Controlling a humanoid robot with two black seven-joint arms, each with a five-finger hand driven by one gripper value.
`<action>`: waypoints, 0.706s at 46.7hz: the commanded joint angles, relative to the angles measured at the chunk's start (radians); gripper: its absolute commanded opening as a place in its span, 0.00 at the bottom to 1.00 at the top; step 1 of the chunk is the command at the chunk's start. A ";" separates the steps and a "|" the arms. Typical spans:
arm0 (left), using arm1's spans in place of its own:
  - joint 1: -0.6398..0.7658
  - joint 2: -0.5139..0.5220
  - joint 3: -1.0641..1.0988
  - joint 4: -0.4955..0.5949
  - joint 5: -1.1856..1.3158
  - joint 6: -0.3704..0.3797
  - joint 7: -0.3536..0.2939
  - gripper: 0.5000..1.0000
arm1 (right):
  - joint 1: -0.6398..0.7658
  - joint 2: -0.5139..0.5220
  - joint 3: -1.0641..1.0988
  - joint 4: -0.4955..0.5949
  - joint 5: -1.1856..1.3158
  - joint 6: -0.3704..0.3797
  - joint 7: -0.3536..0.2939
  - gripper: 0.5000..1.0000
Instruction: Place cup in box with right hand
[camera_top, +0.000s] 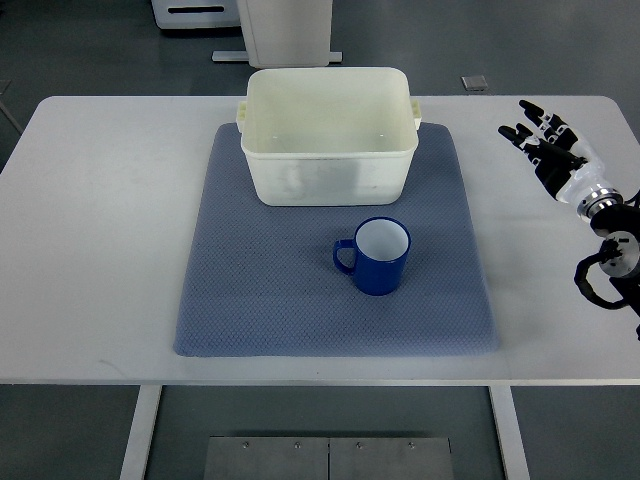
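And here is the scene from above: a white table (100, 230) with a blue-grey mat (260, 300) laid across its middle. On the far part of that mat sits the box (330, 140), a cream plastic tub with small handles at its two sides, open at the top and with nothing showing inside it. Just in front of it, on the near side and a little to the right, stands the cup (375, 257), upright on the mat, dark blue outside, white inside, its handle pointing toward the picture's left. Cup and box are close but not touching.

Over at the right edge the right hand (548, 140) comes in, its arm entering from the right, black joints and a white wrist showing. The dark fingers (528, 133) are stretched out and spread, pointing toward the far left (nothing between them, nothing held). It hangs over bare table, off the mat, well apart from the cup and to the right of the box.
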 joint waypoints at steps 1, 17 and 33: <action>0.000 0.000 0.000 0.000 0.000 0.001 0.002 1.00 | 0.000 0.000 0.000 0.000 0.000 0.000 0.000 1.00; -0.006 0.000 0.000 0.000 -0.003 -0.001 0.000 1.00 | 0.002 -0.002 0.000 0.000 -0.002 0.002 0.038 1.00; 0.002 0.000 0.000 0.000 -0.003 -0.001 0.000 1.00 | 0.000 0.002 -0.003 -0.003 -0.005 0.002 0.049 1.00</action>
